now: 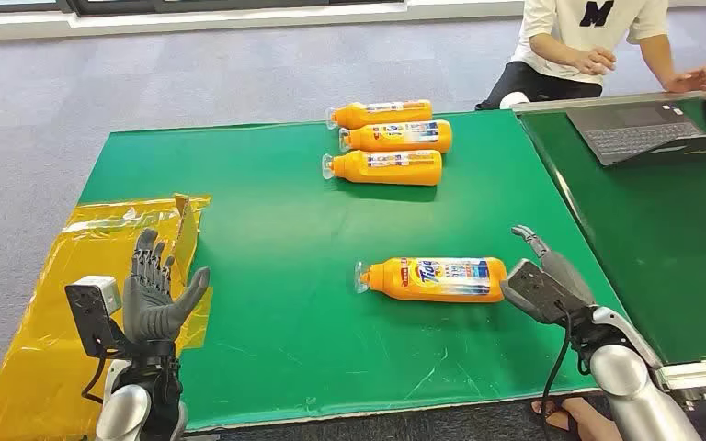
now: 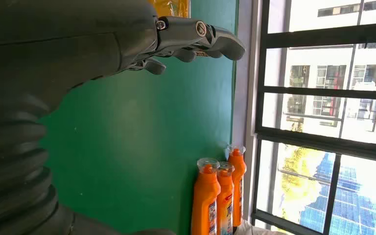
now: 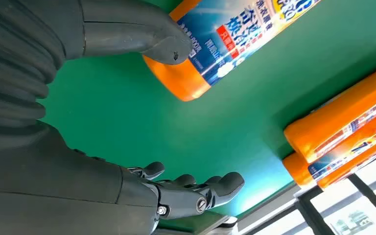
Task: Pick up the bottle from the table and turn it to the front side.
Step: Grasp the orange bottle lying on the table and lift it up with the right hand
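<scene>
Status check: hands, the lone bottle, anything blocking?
Both hands open: left hand raised clear, right hand at the lone bottle's base. Bottle lying flat on the green table, ungripped. Nothing blocking.

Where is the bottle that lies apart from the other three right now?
In the head view, the lone bottle lies on its side on the green table, toward the robot's right, just beside its open right hand.

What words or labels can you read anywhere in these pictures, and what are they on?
"M": large dark letter on the person's white shirt.
Near bottle: blue, white and red label in Chinese characters, too blurred to quote, also in the right wrist view.
Three far bottles: label print too small to read.
Laptop: no legible text.
</scene>
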Robot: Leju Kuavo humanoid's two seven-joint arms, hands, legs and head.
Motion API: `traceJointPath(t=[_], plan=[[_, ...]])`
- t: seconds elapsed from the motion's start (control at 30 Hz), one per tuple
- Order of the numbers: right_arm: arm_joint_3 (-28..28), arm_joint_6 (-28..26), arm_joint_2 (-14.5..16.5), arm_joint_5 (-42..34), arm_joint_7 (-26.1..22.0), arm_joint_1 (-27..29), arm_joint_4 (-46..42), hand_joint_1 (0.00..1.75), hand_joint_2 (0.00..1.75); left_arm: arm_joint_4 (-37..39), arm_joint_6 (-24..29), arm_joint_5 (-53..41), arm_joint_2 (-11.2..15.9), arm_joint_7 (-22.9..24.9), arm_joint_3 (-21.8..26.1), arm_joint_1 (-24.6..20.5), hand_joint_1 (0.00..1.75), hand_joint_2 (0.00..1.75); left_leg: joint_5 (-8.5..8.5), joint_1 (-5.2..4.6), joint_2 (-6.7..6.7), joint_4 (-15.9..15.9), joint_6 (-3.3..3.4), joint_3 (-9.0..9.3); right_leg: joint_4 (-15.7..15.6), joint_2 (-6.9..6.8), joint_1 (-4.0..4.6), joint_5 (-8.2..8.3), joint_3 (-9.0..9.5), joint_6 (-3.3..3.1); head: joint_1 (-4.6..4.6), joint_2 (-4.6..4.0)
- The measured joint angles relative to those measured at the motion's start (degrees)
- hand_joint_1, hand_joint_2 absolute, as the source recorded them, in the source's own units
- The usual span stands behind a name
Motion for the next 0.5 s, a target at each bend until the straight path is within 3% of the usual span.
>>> traceJointPath(t=[0.07, 0.17, 0.27, 0.5], plan=[[0.2, -1.4, -0.4, 2.7, 0.8, -0.2, 0.0, 0.00, 1.75, 0.0, -0.2, 0.2, 0.0, 0.0, 0.0, 0.0, 0.00, 1.75, 0.00, 0.00, -0.01, 0.0, 0.00, -0.02, 0.0, -0.01, -0.01, 0.00, 0.00, 0.00, 0.00, 0.00], [2.1, -6.3, -2.5, 16.9, 4.1, -1.5, 0.1, 0.00, 1.75, 0.2, -1.1, 0.4, 0.1, 0.2, -0.1, 0.0, 0.00, 1.75, 0.00, -0.01, -0.02, 0.0, 0.00, -0.04, 0.0, -0.01, -0.02, 0.00, -0.02, 0.00, 0.00, 0.00], [4.7, -7.5, -4.4, 27.9, 6.1, -3.8, 0.3, 0.00, 1.75, 0.5, -1.8, 0.4, 0.1, 0.3, -0.3, -0.1, 0.00, 1.75, 0.00, -0.01, 0.01, 0.0, 0.01, 0.00, 0.0, 0.04, -0.02, 0.01, -0.02, 0.01, 0.00, 0.00], [11.0, -6.1, -6.0, 35.1, 6.4, -9.1, 1.7, 0.00, 1.75, 1.9, -3.3, 0.4, 0.1, 0.5, -0.9, -1.2, 0.00, 1.75, 0.05, 0.00, 0.01, 0.0, -0.01, 0.02, 0.0, 0.05, 0.00, 0.07, -0.01, 0.01, 0.00, 0.00]])
